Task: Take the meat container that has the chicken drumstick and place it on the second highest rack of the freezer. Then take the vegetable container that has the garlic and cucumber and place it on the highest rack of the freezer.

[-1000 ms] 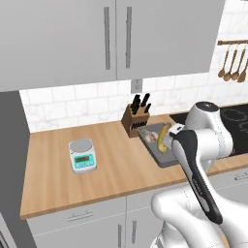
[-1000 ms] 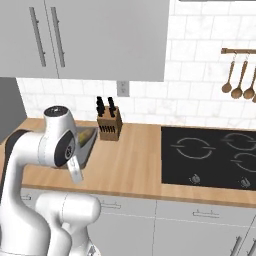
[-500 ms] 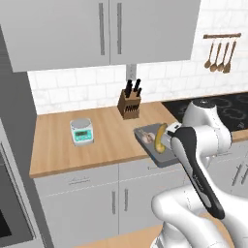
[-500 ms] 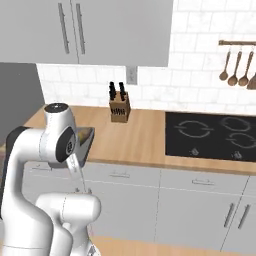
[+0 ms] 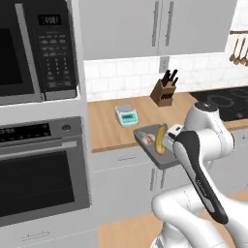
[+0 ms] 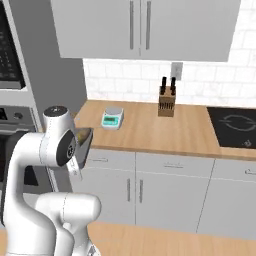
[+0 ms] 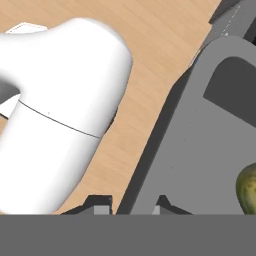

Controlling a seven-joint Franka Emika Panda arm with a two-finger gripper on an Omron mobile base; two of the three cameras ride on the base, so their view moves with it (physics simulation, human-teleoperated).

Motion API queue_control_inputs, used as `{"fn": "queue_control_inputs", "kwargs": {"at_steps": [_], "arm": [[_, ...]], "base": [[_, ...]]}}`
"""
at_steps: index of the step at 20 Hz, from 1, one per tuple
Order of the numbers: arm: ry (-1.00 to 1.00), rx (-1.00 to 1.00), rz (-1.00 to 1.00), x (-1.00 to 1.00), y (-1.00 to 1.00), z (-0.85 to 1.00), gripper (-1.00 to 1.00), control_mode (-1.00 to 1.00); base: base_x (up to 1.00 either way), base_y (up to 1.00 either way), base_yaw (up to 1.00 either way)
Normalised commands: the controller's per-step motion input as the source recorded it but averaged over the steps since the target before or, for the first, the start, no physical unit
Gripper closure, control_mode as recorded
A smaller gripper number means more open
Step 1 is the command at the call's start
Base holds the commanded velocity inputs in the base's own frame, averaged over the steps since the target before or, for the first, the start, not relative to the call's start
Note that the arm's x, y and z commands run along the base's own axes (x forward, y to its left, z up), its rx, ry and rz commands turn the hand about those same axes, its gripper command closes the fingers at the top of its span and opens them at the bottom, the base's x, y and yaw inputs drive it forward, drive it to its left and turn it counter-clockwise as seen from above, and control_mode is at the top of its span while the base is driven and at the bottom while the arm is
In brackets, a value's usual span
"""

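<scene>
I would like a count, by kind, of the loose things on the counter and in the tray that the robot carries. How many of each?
Kitchen scale: 1
Knife block: 1
Grey tray: 1, held by the gripper at its rim, off the counter
Cucumber: 1, in the tray
Garlic: 1, in the tray
Total: 5

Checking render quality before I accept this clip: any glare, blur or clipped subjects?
Left base view: flat even light, sharp; tray with cucumber clear. Right base view: tray partly hidden behind the arm, cucumber partly showing. Hand view: tray rim sharp between the fingertips, cucumber cropped at the frame edge.
</scene>
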Motion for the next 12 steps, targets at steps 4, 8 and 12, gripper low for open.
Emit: {"fn": "queue_control_inputs", "kwargs": {"at_steps": [4, 8, 12], "arm": [[0.00, 0.00, 0.00, 0.00, 0.00, 0.00, 1.00, 1.00], [0.00, 0.00, 0.00, 0.00, 0.00, 0.00, 1.00, 1.00], [0.00, 0.00, 0.00, 0.00, 0.00, 0.00, 1.00, 1.00]], "base": [[0.00, 1.00, 0.02], [0.00, 1.00, 0.00], [0.00, 1.00, 0.00]]}}
